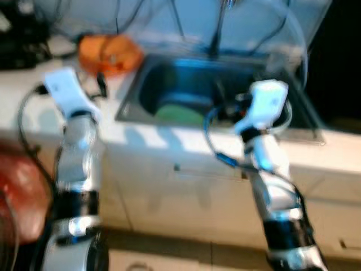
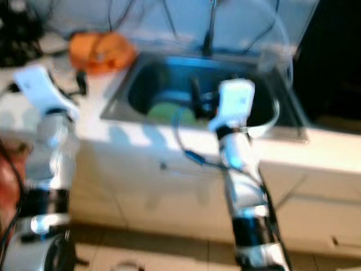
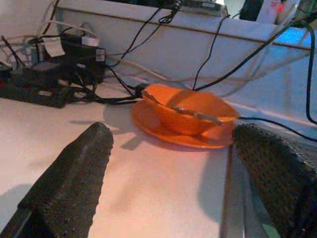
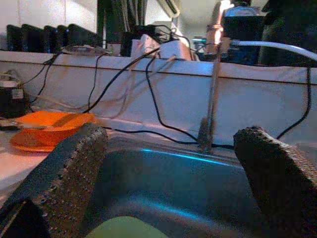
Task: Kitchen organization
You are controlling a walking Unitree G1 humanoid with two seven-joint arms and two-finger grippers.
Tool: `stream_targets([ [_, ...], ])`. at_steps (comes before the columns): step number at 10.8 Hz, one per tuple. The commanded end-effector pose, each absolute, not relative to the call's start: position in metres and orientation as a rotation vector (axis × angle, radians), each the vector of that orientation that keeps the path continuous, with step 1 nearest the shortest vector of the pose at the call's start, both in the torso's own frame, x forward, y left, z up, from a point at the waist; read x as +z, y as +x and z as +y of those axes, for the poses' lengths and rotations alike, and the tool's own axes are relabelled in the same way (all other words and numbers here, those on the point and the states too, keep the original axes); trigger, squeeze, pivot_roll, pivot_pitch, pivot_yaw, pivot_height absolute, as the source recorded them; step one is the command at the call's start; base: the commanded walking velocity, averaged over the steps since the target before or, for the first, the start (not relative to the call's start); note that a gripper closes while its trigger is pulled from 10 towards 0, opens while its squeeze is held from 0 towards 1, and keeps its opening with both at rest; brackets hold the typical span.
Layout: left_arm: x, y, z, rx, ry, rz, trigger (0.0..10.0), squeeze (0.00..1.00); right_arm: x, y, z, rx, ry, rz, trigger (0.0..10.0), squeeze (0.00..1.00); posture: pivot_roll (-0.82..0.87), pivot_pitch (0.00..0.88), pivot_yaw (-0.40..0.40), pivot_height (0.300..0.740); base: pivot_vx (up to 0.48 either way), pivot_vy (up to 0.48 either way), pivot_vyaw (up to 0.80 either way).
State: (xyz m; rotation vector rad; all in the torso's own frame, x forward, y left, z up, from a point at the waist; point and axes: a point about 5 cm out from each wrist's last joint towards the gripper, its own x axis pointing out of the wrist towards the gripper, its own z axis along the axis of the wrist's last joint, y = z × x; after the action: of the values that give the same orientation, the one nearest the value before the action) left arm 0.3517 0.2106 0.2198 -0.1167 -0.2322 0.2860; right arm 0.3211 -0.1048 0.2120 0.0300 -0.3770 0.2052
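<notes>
Partly blurred, one green plate (image 1: 179,112) is seen in the steel sink (image 1: 169,73), cut off just below the parted right gripper (image 4: 168,163). Ahead of the spread, empty left gripper (image 3: 173,168), one orange bowl (image 3: 188,111) is stacked on one orange plate (image 3: 168,134); a utensil (image 3: 193,113) lies inside.

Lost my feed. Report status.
Left hand open, facing orange bowl on counter. Right hand open over sink. Green item in sink. Cables near bowl.
</notes>
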Motion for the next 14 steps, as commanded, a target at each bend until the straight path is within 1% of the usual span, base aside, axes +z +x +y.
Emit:
stream_targets([
  [1,0.225,0.355,0.203,0.261,-0.119,-0.238,10.0,0.00,0.214,0.322,-0.109,0.195,0.033,-0.374,10.0,0.00,0.04,0.054,-0.043,0.740,0.000,0.266,0.00],
  [5,0.225,0.357,0.204,0.258,-0.114,-0.232,10.0,0.00,0.214,0.323,-0.110,0.184,0.036,-0.373,10.0,0.00,0.04,0.051,-0.043,0.740,0.000,0.343,0.00],
  [7,0.225,0.356,0.202,0.250,-0.099,-0.235,10.0,0.00,0.214,0.324,-0.111,0.172,0.036,-0.368,10.0,0.00,0.04,0.050,-0.041,0.740,0.000,0.000,-0.74],
  [9,0.225,0.355,0.195,0.208,-0.058,-0.251,10.0,0.00,0.213,0.324,-0.112,0.166,0.038,-0.364,10.0,0.00,0.04,0.049,-0.040,0.740,0.000,0.000,-0.80],
  [10,0.220,0.352,0.185,0.149,-0.002,-0.260,10.0,0.00,0.213,0.325,-0.113,0.162,0.037,-0.362,10.0,0.00,0.04,0.045,-0.041,0.740,0.000,0.000,0.00],
  [11,0.214,0.350,0.183,0.123,0.042,-0.258,10.0,0.00,0.212,0.325,-0.114,0.160,0.035,-0.360,10.0,0.00,0.04,0.046,-0.045,0.740,0.000,0.000,0.00],
  [12,0.210,0.348,0.185,0.116,0.060,-0.252,10.0,0.00,0.212,0.326,-0.114,0.159,0.033,-0.360,10.0,0.00,0.04,0.046,-0.045,0.740,0.000,0.000,-0.80],
  [14,0.209,0.345,0.188,0.124,0.112,-0.272,10.0,0.00,0.213,0.326,-0.116,0.155,0.032,-0.364,10.0,0.00,0.05,0.045,-0.047,0.740,0.000,0.000,0.00],
])
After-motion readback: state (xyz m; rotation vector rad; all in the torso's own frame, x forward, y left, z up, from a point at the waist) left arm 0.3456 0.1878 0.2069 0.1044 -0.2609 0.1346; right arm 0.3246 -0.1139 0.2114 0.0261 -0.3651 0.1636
